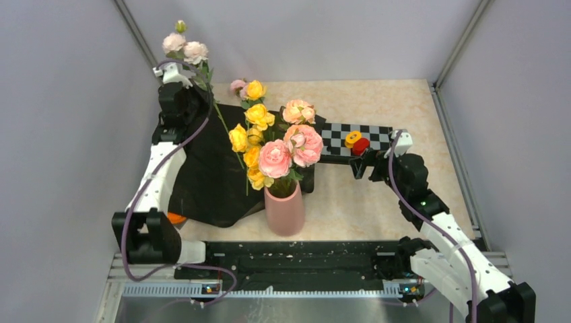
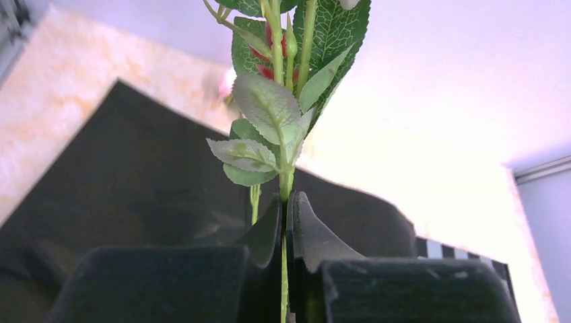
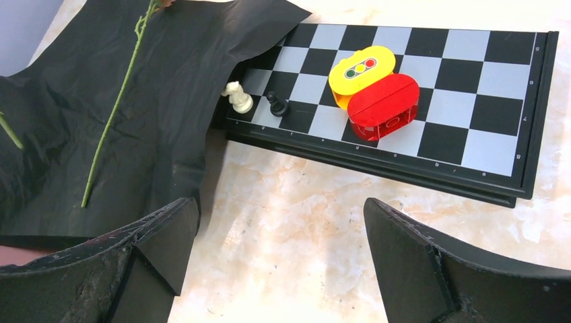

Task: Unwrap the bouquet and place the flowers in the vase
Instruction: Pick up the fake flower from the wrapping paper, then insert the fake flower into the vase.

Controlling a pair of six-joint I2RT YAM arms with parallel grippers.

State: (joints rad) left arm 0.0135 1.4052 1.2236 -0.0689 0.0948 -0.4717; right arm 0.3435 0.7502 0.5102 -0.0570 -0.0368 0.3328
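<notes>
**Most blooms in the vase, one stem in the left gripper**

The beige marbled tabletop (image 1: 377,195) carries everything. Its largest item is the black wrapping paper (image 1: 209,175), spread open and flat over the left half, with one corner draped over the near-left edge of the chessboard (image 1: 377,134). That board lies flat toward the back right.

The pink vase (image 1: 285,212) stands upright at the near edge of the paper, close to the arm bases. It holds a full cluster of flowers (image 1: 276,145): pink and peach blooms to the right, yellow ones to the left.

The left gripper (image 2: 285,202) is raised at the back left, above the paper. Its jaws are pinched tight on one leafy flower stem (image 2: 281,161), whose pale pink blooms (image 1: 185,46) rise above it and whose bare lower end slants down over the paper.

The right gripper (image 3: 279,215) hovers low over bare tabletop just in front of the chessboard, jaws spread wide and holding nothing.

On the board a yellow block (image 3: 361,70) and a red block (image 3: 384,104) lie touching. Near the paper's edge stand a white chess piece (image 3: 237,96) and a black pawn (image 3: 275,103).
</notes>
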